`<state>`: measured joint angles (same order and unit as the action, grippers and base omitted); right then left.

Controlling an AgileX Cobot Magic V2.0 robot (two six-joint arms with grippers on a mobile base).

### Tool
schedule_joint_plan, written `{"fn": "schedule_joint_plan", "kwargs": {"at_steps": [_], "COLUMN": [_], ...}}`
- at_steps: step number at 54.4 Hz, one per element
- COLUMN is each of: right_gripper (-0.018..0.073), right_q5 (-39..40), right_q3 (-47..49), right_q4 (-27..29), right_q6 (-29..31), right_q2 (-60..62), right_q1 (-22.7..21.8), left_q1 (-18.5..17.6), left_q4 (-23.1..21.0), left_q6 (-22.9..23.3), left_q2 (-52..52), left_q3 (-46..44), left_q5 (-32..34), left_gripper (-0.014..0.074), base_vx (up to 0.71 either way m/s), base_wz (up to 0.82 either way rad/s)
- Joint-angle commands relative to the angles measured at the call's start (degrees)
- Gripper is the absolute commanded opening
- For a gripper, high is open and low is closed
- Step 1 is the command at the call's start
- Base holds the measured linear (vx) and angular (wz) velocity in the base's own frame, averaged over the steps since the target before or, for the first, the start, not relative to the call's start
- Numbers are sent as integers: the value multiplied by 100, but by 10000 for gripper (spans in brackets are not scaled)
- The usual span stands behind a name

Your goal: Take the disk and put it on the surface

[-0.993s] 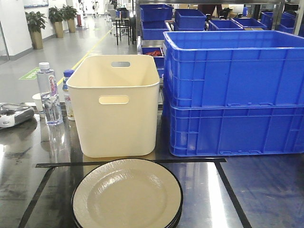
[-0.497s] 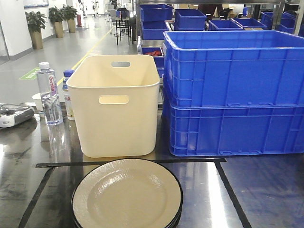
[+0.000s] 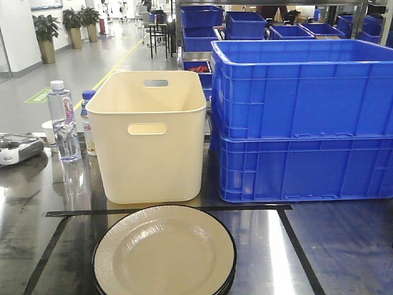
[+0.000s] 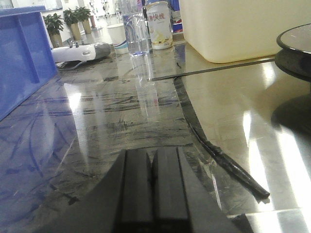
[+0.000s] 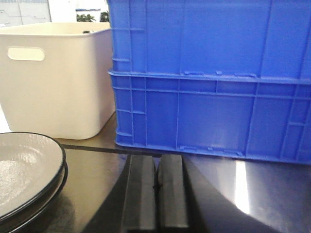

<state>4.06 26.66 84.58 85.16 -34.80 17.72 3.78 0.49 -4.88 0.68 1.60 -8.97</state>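
Observation:
The disk (image 3: 164,252) is a cream plate with a black rim, on top of a short stack inside the black tape rectangle (image 3: 166,211) on the dark glossy surface (image 3: 264,258). The front view shows neither gripper. In the left wrist view my left gripper (image 4: 152,160) is shut and empty, low over the surface (image 4: 121,111), with the disk's rim (image 4: 296,41) far off to the right. In the right wrist view my right gripper (image 5: 157,167) is shut and empty, with the disk (image 5: 24,170) to its left.
A cream bin (image 3: 150,141) stands just behind the plates, with stacked blue crates (image 3: 301,123) to its right. A water bottle (image 3: 63,123), a blue-capped bottle and a grey handheld device (image 3: 18,147) sit at the back left. Another blue crate (image 4: 19,58) borders the left gripper's side.

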Motion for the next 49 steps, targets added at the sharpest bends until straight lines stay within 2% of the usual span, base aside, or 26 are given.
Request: {"fn": "schedule_joint_plan", "kwargs": {"at_steps": [1,3,5,6,10,16,19,24,29,41,49], "right_gripper": [-12,-12,-12,-12,-12,-12,-12,-12,-12,-12,-12], "right_q5": [-233,-248,-260,-260,-260,-347,-406,-406,-220,51,51], "right_q3": [186,186,186,186,186,186,186,130,-144,-1571,-2621], "right_q4": [-2474,-3690,-4630,-4978,-6545,-7939,-8354,-8657,-8701,-8584,-8617], "right_q6": [-2404,-3452,-4441,-4971,-6380,-7775,-8130,-8246,-8245,-8247,-8191], "right_q2": [-31,-55,-81,-103,-170,-279,-324,-312,3,1737,2860], "right_q1": [-6,-6,-6,-13,-13,-13,-13,-25,-210,-1484,-1859], "left_q1": [-4,-4,-4,-4,-4,-4,-4,-4,-4,-4,-4], "left_q4": [7,7,7,7,7,7,7,7,7,7,7], "left_q6": [38,38,38,38,38,38,38,38,38,38,38], "left_q2": [87,87,87,87,87,87,87,87,87,87,87], "left_q3": [140,140,140,140,140,140,140,140,140,140,140], "left_q5": [447,447,447,447,447,447,447,447,447,447,447], "left_gripper": [-1,-1,-1,-1,-1,-1,-1,-1,-1,-1,-1], "base_vx": [0,0,0,0,0,0,0,0,0,0,0], "base_wz": [0,0,0,0,0,0,0,0,0,0,0]}}
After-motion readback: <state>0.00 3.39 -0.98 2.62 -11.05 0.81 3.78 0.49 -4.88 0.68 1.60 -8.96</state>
